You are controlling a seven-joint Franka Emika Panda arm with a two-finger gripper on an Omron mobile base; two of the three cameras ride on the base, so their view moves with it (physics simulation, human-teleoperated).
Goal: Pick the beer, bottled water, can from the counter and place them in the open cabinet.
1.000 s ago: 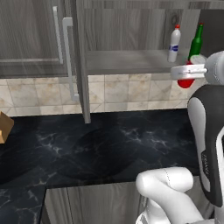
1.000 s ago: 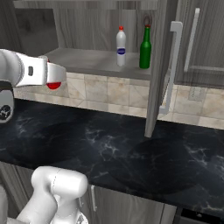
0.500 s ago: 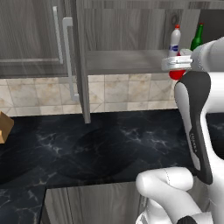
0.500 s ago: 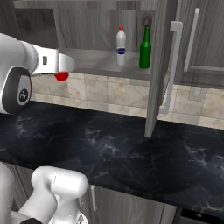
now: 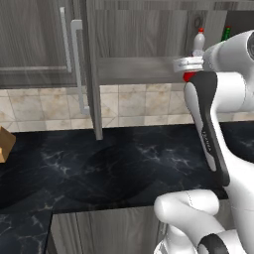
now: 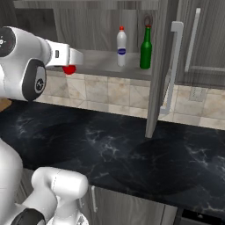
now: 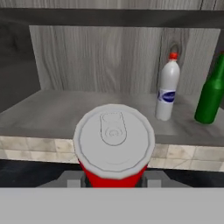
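Note:
My gripper [image 6: 70, 63] is shut on the red can [image 7: 113, 148], whose silvery top faces the hand camera. The can [image 6: 68, 69] hangs in the air just in front of the open cabinet's shelf [image 6: 99, 62], at its left part and about level with its front edge. On the shelf's right part stand the bottled water [image 6: 121, 47] with its red cap and the green beer [image 6: 146, 48], upright and side by side. In the hand view the bottled water [image 7: 167, 89] and beer [image 7: 212, 96] stand to the right, beyond the can. The black counter [image 6: 132, 149] lies below.
The cabinet's open door [image 6: 157, 66] juts out toward me at the shelf's right end, with its long silver handle [image 6: 173, 66]. A brown box [image 5: 5, 144] sits on the counter at the far left. My own arm [image 5: 208, 124] covers the shelf's right side in the left base view.
The arm has lifted the can and carried it up toward the shelf's front edge. The two bottles have not moved.

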